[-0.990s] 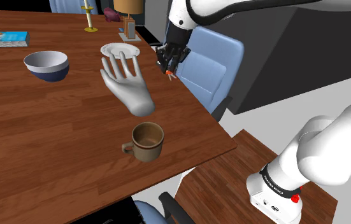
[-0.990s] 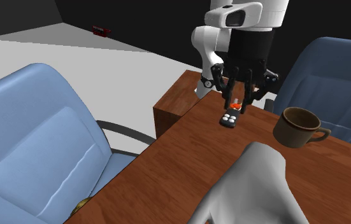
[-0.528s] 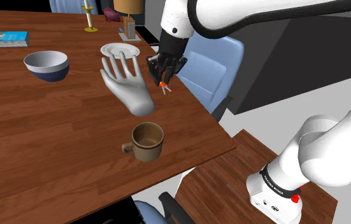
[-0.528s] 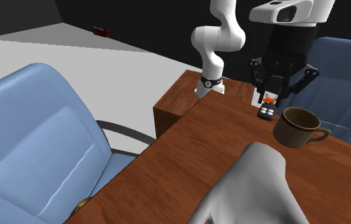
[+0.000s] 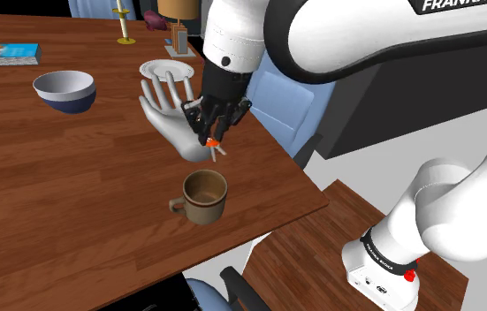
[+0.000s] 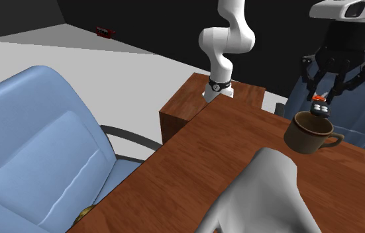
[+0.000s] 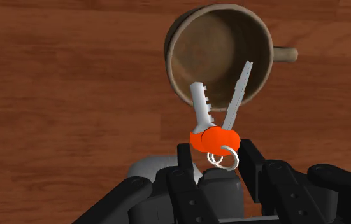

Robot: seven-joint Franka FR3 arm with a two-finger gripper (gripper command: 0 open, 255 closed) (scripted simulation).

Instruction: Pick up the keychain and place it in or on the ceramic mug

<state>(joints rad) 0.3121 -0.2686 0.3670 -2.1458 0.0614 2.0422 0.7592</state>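
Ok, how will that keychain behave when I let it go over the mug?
Probably floppy: the keychain hangs from the gripper with two keys splayed on a ring, so it may swing. Likely light and small enough for the brown mug, though a splayed key could catch its rim.

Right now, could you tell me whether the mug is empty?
Empty: the mug shows a bare brown inside; the keychain hangs above it in the jaws.

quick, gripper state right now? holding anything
gripper: shut on the keychain, which hangs above the brown mug
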